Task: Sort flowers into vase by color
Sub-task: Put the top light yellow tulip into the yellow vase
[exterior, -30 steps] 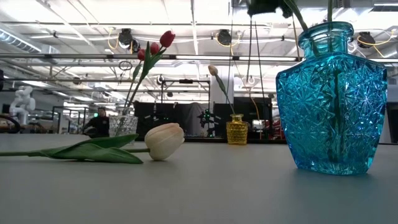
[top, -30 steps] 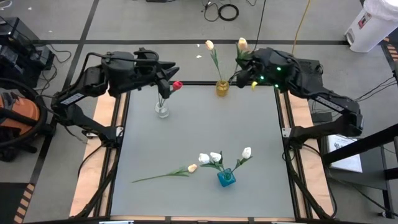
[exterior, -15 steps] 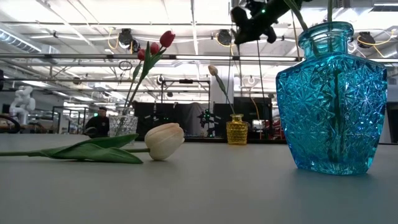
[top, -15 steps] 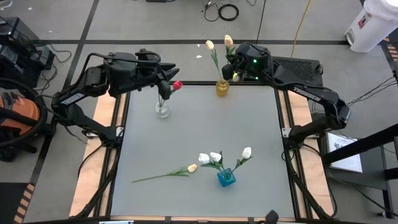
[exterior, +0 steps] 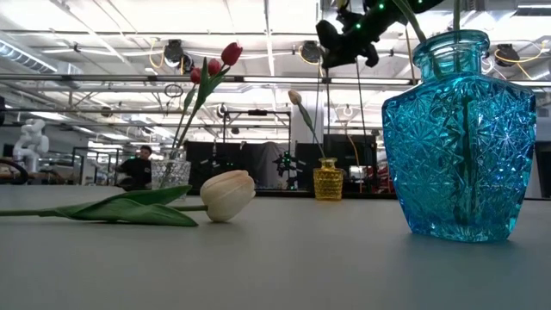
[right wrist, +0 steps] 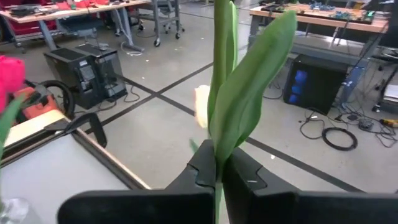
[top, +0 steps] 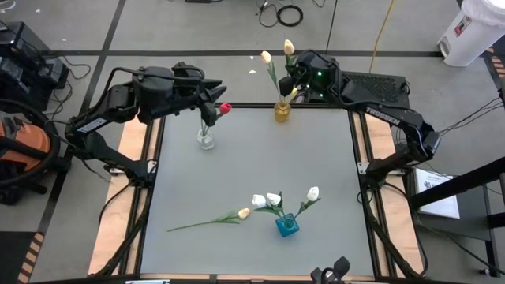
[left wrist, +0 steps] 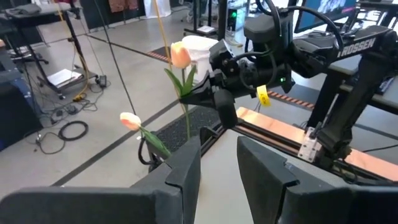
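Your right claw is clamped on a cream-yellow tulip's green stem, now directly above the small yellow glass vase, having swung in leftward. Your left claw, part open, holds nothing beside the red tulip.

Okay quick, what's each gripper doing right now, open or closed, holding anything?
Left gripper: open, holding nothing, by the clear vase.
Right gripper: shut on a cream tulip stem, above the yellow vase.

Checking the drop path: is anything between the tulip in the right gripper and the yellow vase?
Nothing solid. The right gripper holds a cream tulip just above the yellow vase; only the tulip already there leans nearby.
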`<action>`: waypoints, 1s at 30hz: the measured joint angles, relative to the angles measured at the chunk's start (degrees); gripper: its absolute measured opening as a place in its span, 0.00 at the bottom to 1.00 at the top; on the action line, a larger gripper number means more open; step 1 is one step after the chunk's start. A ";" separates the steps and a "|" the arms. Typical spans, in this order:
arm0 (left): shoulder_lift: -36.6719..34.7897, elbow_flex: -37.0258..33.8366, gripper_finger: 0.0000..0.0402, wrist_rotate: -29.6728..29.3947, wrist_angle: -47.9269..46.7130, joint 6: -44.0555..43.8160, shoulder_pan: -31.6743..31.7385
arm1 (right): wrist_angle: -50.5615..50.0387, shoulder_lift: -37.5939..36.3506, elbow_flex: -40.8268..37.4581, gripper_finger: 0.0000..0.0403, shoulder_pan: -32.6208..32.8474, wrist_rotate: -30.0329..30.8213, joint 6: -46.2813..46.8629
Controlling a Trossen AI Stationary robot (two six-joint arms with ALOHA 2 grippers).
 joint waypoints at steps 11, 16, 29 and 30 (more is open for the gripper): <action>0.00 0.00 0.28 -0.93 0.00 0.20 0.00 | -0.53 0.00 0.00 0.00 -2.06 -0.32 1.45; 0.00 0.00 0.28 -0.93 0.00 0.29 0.01 | -2.06 0.00 0.00 0.00 -2.00 -1.72 2.06; 0.00 0.00 0.28 -0.95 0.00 0.24 0.01 | -2.45 0.02 -0.02 0.00 -1.99 -1.79 2.43; 0.00 0.00 0.28 -0.95 0.00 0.24 0.00 | -2.49 0.02 -0.02 0.00 -1.99 -1.96 2.43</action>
